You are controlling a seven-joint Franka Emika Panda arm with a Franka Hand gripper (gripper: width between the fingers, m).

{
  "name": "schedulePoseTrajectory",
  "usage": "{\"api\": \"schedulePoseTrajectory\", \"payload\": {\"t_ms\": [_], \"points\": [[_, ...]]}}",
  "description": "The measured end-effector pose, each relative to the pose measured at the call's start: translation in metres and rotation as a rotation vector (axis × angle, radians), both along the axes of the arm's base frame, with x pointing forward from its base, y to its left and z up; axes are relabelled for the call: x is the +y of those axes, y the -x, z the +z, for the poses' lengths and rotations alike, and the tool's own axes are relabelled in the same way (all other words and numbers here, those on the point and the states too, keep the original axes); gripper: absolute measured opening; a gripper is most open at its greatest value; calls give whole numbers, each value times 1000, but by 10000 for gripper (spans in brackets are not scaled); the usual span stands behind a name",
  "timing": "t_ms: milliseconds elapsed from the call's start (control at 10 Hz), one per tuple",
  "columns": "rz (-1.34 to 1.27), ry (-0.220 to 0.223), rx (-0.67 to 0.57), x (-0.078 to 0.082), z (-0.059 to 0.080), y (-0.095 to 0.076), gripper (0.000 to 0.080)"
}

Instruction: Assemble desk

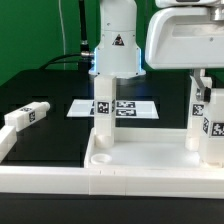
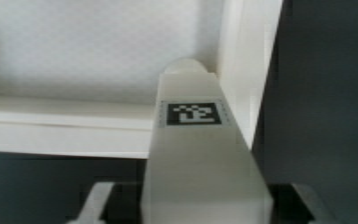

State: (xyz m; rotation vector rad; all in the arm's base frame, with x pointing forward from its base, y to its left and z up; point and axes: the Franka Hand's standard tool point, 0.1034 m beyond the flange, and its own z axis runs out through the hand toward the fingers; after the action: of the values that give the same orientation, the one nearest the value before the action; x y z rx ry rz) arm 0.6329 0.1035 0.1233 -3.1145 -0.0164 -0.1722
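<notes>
A: Fingers (image 2: 114, 205)?
B: Narrow, clamped on white square plastic leg (image 2: 197, 150), tagged, upright between them.
A: Where?
B: At white rimmed plastic panel (image 1: 140, 165) corner, exterior view's right.

**White parts, checker tags, black bench**

Fr where I stand: desk panel (image 1: 150, 150) plain white all over; standing leg (image 1: 102, 125) white w/ blk-and-wht checker tags, same on the lying leg (image 1: 27, 117). In the wrist view the third leg (image 2: 197, 165) is white, one small tag, blk ground w/ wht squares. The bench (image 1: 60, 140) is black, rails (image 1: 60, 185) white. The marker board (image 1: 85, 108) is white w/ blk square tags. The robot arm (image 1: 117, 20) is white, blk triangle sticker (image 1: 117, 42), blue glow (image 1: 97, 68) lower down. The backdrop (image 1: 35, 30) at the exterior view's left is green.
</notes>
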Motion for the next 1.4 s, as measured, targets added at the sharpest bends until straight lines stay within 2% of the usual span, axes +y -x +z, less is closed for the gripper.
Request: {"api": "schedulePoseTrajectory", "payload": {"t_ms": [200, 1000, 1400], "points": [[-161, -23, 7, -6, 0, 0, 288], [-981, -119, 41, -2, -2, 2, 290], [-1189, -141, 48, 0, -2, 2, 295]]}}
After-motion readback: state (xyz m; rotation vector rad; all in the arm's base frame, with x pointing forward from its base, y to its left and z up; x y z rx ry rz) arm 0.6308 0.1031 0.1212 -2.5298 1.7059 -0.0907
